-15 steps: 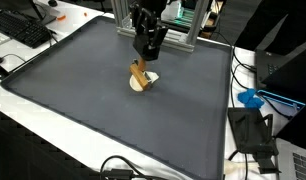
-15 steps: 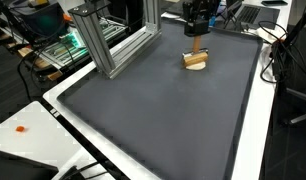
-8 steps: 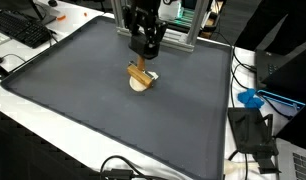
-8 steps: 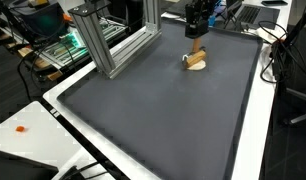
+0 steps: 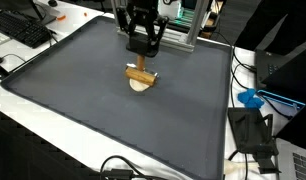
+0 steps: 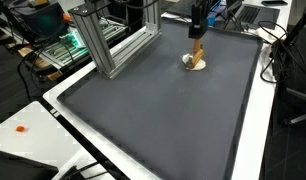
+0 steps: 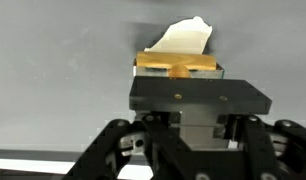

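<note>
My gripper [image 5: 143,50] hangs over the far middle of the dark mat [image 5: 83,90] in both exterior views [image 6: 197,38]. It looks shut on a wooden piece [image 5: 141,72], which reaches down to a cream, roundish thing [image 5: 142,85] lying on the mat. From another side the wooden piece [image 6: 197,52] slants down across the cream thing [image 6: 196,66]. In the wrist view the wooden piece [image 7: 178,65] shows as a flat bar with a short stem at the gripper's tip [image 7: 178,70]. The cream thing [image 7: 188,38] lies beyond it. The fingertips are hidden by the gripper body.
An aluminium frame [image 5: 183,35] stands just behind the gripper, also seen along the mat's side [image 6: 118,45]. A keyboard [image 5: 23,30] lies off the mat's corner. A blue object [image 5: 251,98], black boxes and cables sit past the mat's edge [image 5: 233,90].
The gripper has turned. The wooden piece turned with it, from slanted to crosswise, while the cream thing stayed about where it was.
</note>
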Robot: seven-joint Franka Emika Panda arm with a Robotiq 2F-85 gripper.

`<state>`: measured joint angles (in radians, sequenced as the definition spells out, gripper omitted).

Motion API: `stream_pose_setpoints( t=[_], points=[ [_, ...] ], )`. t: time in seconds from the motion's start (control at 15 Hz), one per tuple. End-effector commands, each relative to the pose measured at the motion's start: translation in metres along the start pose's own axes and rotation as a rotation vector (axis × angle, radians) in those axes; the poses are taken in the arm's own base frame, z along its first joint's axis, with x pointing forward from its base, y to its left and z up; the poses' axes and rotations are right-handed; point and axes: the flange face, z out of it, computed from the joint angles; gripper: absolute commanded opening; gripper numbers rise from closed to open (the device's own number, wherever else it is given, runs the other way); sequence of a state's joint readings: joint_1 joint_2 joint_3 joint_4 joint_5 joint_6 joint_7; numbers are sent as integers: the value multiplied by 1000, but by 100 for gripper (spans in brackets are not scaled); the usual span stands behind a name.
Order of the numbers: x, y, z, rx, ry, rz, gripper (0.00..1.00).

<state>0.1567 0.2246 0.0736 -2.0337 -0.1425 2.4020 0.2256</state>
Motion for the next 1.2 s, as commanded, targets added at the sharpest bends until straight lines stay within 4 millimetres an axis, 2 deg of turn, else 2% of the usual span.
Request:
stream_pose_setpoints(
  t=[0.0, 0.2, 0.67, 0.93, 1.13],
  points=[
    [4, 1, -12, 25, 12, -87, 34],
    [6, 1, -12, 32, 23, -152, 34],
    [5, 4, 5, 34, 27, -290, 34],
    [-3, 13, 16, 33, -34, -342, 34],
    [-6, 19, 16, 26, -66, -370, 34]
  ],
)
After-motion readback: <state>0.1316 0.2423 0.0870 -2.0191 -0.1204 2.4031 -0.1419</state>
